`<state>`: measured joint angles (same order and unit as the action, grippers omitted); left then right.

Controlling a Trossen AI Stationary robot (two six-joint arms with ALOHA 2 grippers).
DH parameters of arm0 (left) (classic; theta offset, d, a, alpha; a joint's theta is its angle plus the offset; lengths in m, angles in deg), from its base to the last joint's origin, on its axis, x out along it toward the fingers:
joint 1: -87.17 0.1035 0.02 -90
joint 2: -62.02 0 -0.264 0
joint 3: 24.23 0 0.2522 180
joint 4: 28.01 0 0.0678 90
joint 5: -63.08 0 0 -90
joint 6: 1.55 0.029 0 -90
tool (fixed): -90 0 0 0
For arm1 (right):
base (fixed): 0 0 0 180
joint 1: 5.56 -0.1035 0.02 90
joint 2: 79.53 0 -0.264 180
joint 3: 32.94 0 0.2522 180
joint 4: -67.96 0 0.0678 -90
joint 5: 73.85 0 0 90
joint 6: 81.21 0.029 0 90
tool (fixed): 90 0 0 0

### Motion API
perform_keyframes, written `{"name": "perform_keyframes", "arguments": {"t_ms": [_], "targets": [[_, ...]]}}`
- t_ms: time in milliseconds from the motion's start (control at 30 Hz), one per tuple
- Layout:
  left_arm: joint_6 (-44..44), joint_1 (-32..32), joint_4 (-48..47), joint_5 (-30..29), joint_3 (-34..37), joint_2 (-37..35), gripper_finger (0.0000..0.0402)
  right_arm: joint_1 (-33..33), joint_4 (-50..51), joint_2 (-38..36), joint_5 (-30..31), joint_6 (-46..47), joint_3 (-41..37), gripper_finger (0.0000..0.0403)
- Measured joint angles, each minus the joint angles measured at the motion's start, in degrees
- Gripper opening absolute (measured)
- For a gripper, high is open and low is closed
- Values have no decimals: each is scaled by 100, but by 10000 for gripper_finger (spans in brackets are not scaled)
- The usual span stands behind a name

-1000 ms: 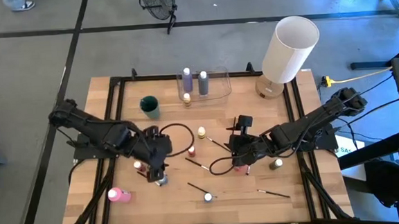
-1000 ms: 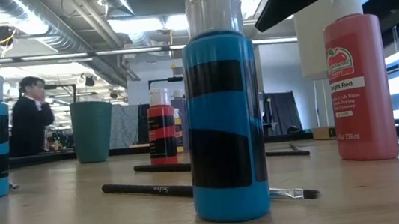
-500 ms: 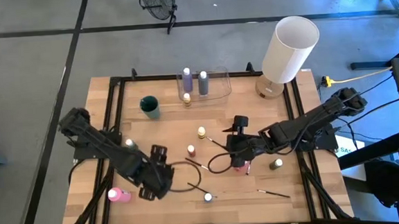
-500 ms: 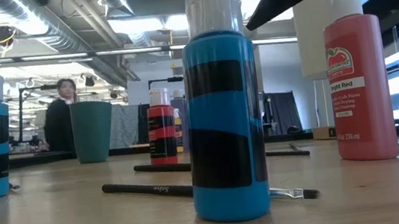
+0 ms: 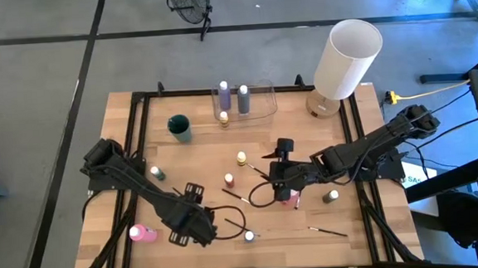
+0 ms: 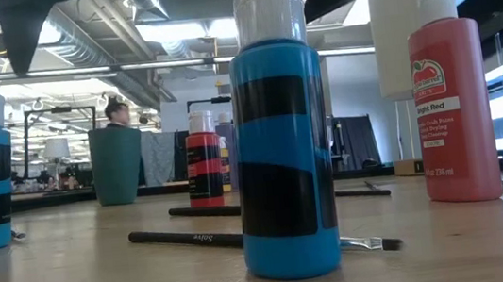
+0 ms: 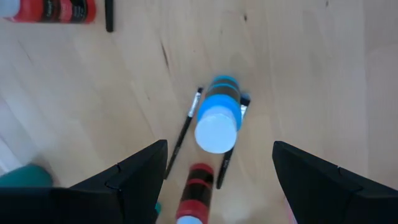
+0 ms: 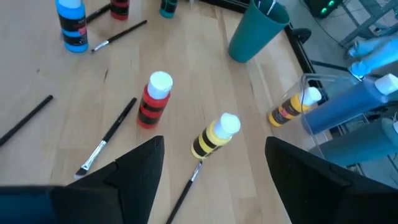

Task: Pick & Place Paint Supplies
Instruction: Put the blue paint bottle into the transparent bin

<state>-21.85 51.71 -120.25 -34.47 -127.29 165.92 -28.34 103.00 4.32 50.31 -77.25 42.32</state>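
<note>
Wooden table (image 5: 305, 130) | blue bottle (image 7: 217, 118) upright below open left claw (image 7: 214, 165)

Container (image 5: 249, 99): at the table's (image 5: 132, 149) back edge, holding bottles (image 5: 243, 98); cup (image 5: 179, 127): to its left; cylinder (image 5: 347, 58): to its right; brushes (image 5: 326, 230): scattered along the front

Open-plan lab: exposed ceiling ducts (image 6: 77, 28), concrete floor (image 5: 36, 80)

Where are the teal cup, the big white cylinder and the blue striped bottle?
teal cup (image 5: 179, 127), high view, its rim.
white cylinder (image 5: 347, 59), high view, its side.
blue bottle (image 6: 283, 156), low view, its body.
</note>
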Motion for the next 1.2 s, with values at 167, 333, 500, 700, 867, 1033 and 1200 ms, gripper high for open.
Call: {"name": "perform_keyframes", "arguments": {"t_ms": [167,333,500,700,867,1033,1200], "targets": [[54,-93,-65,-201,0,0,288,0,-129,0,8,-55,0,284],[61,-131,-336,-317,0,2,288,2,-255,0,9,-279,2,284],[307,-131,-436,-496,0,2,288,95,-252,0,9,-336,0,284],[489,-82,-560,-531,-2,1,288,271,-251,0,-102,-336,0,284],[464,-97,-622,-635,79,-43,288,377,-311,0,-287,-336,0,284],[457,-131,-204,-578,712,-475,288,484,-472,0,-286,-338,1,284],[456,-145,-70,-643,868,-714,288,565,-631,0,-286,-338,0,284]]}}
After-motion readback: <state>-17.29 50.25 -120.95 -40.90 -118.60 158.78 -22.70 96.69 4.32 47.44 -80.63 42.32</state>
